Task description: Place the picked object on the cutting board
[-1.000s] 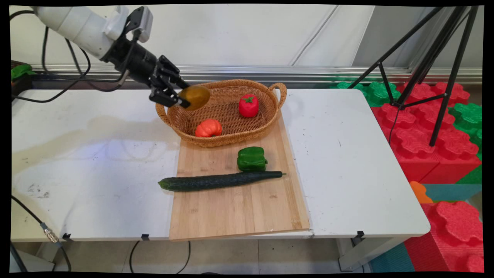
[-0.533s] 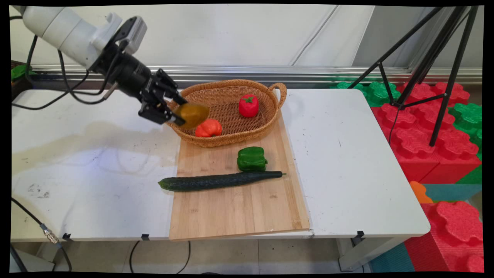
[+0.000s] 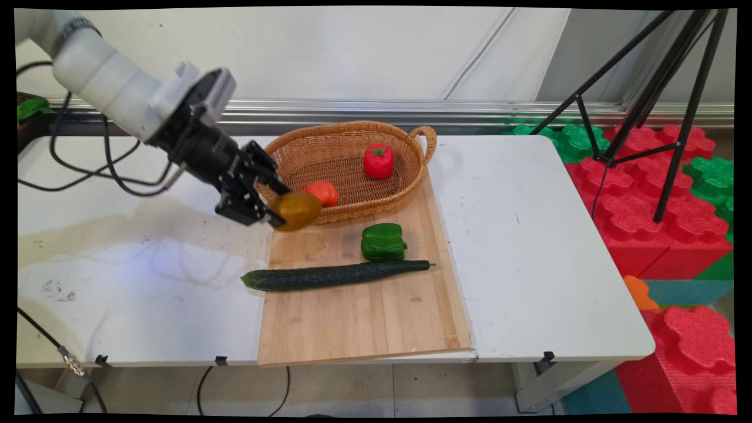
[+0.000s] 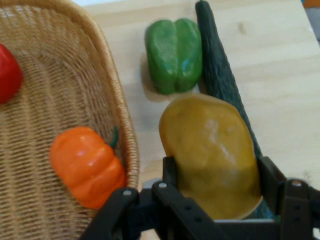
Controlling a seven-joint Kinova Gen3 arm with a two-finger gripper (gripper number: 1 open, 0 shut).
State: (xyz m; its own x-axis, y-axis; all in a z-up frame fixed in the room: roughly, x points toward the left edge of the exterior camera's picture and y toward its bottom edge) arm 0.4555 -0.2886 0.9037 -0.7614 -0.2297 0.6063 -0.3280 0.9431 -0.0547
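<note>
Across the middle of the main view sits the big white rectangular table [image 3: 529,247], and the basket, board and vegetables are on it or above it. Next biggest is the light bamboo cutting board [image 3: 364,311], lying at about 6 o'clock from the woven oval wicker basket with two loop handles [image 3: 352,205], whose near side rests on the board's far end.

On the board lies a long dark green cucumber [image 3: 335,275], stretched roughly 9 to 3 o'clock, with its left tip poking off the board's edge onto the table. Just beside it at 12 o'clock is a glossy green bell pepper [image 3: 383,242]; in the hand view the two look like they're touching or very nearly so.

The black two-finger gripper [image 3: 281,212] comes in from 10 o'clock on the white arm, and its fingers are pinching a smooth yellow-brown potato-shaped thing [image 3: 298,210] from both sides. That one hangs in the air just outside the basket's near-left rim, over the far-left corner of the board, at about 10 o'clock from the pepper.

Inside the basket there's an orange ribbed pumpkin-like vegetable [image 3: 322,191] near the left wall, and a red tomato with a green stem top [image 3: 378,160] at its 2 o'clock, well apart from it.
</note>
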